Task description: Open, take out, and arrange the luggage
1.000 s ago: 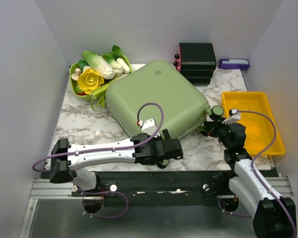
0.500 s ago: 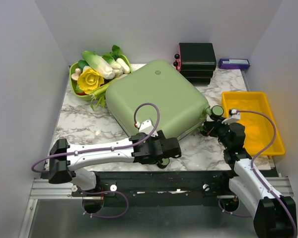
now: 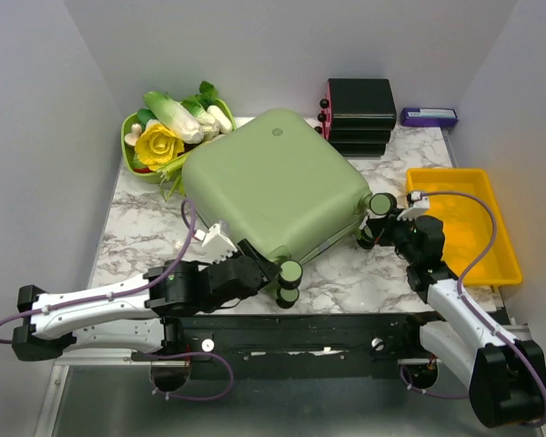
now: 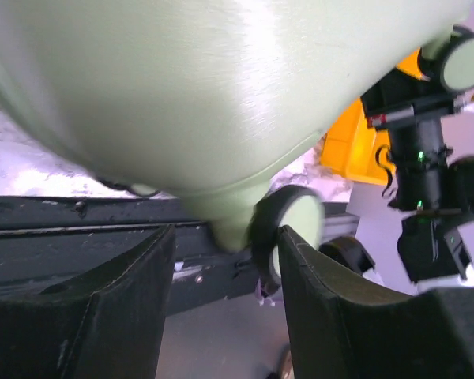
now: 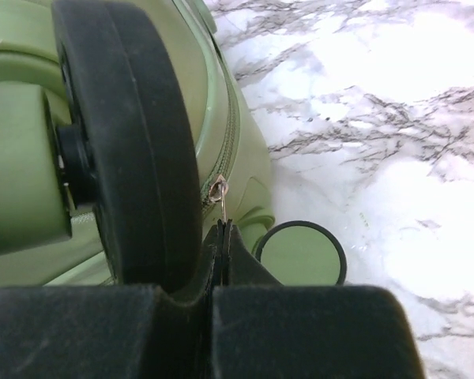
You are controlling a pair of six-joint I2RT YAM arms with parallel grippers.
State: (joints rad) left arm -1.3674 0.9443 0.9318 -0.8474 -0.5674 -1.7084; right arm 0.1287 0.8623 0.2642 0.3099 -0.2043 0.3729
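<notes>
Straddles a near corner of the luggage [image 3: 273, 182], beside a wheel [image 4: 296, 229], with the left gripper [image 4: 225, 245] about half open; pinches the zipper pull [image 5: 220, 199] with the right gripper [image 5: 223, 233] pressed together. Shows the luggage flat and closed on the marble table [image 3: 155, 228], between vegetable bowl [image 3: 126, 146] and yellow tray [image 3: 464, 205].

The luggage [image 3: 273, 187] at the frame's centre is showing a smooth, hard plastic shell with a soft satin sheen, catching pale highlights in the left wrist view. Its wheels [image 3: 291, 270] are looking like matt black tyres around pale green plastic hubs. A small metal zipper pull [image 5: 219, 192] is glinting above the right end effector [image 5: 221, 233], whose fingers [image 5: 316, 332] are appearing matt black. The tabletop [image 3: 146, 228] is gleaming like polished marble. The yellow tray [image 3: 455, 187] at right is looking like glossy plastic.
</notes>
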